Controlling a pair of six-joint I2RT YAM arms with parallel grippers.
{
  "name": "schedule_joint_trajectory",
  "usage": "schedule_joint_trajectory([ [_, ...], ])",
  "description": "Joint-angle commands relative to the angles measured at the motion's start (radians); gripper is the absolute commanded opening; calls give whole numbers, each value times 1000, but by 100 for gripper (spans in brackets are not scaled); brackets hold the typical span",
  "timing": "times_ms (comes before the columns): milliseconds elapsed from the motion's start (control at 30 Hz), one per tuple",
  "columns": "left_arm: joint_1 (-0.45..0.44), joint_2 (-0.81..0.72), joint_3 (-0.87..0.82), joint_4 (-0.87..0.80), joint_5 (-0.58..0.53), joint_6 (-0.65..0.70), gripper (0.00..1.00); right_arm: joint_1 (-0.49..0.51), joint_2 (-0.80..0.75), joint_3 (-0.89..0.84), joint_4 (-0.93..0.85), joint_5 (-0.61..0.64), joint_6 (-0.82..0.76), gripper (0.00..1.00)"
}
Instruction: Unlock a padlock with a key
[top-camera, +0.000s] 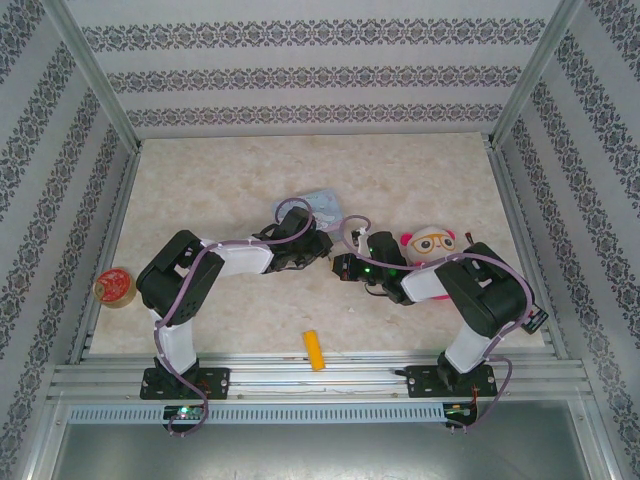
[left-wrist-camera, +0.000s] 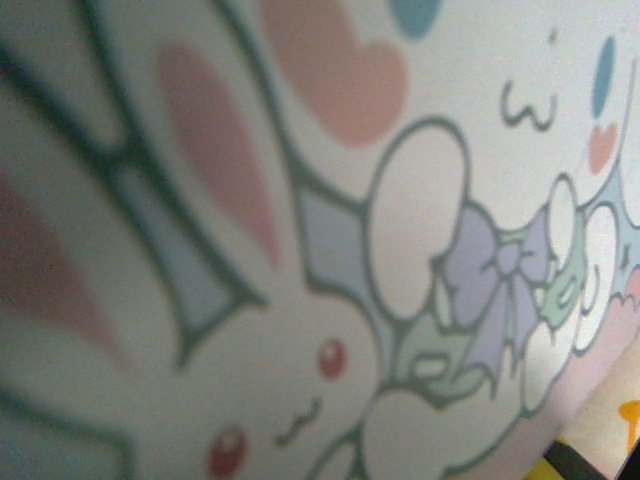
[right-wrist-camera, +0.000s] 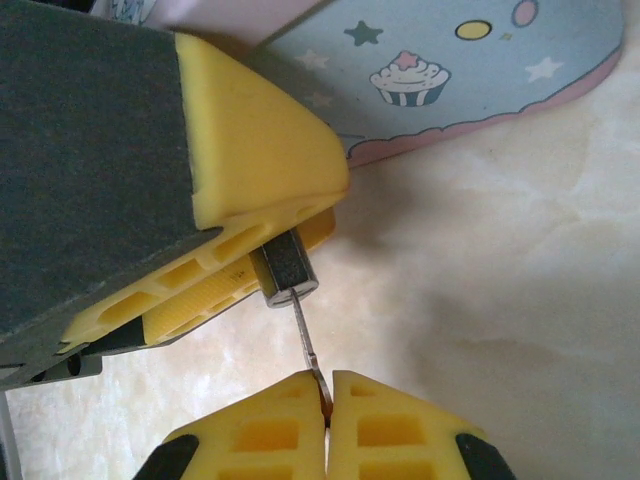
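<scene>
Just beside the tin (right-wrist-camera: 470, 80), the left hand (right-wrist-camera: 318, 212) clamps the padlock (right-wrist-camera: 285, 270), and the right hand (right-wrist-camera: 327, 395) tightly pinches the key (right-wrist-camera: 305, 335), whose tip meets the padlock's lower end.

Cartoon tin (top-camera: 322, 201) near mid-table, plush toy (top-camera: 432, 244) well apart at the right; apparently open tabletop (top-camera: 220, 180) beyond.
</scene>
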Motion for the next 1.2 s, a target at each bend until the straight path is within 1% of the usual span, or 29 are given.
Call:
schedule_joint_trajectory([
  [0, -5, -23, -10, -44, 115, -45, 0, -19, -34, 38, 42, 56, -13, 0],
  [167, -5, -39, -3, -85, 112, -29, 0, -19, -56, 24, 51, 62, -9, 0],
  [400, -5, -29, -12, -56, 121, -44, 0, -19, -49, 22, 54, 54, -8, 0],
  [500, -5, -32, -19, -43, 121, -47, 0, -19, -33, 15, 102, 46, 9, 0],
  [733, -5, -35, -21, -40, 123, -49, 0, -20, -13, 10, 150, 35, 34, 0],
  [867, -5, -31, -24, -32, 128, -50, 0, -31, -6, 18, 162, 15, 47, 0],
  [1167, -5, -30, -26, -30, 130, -50, 0, -72, 14, 30, 223, -85, 91, 0],
])
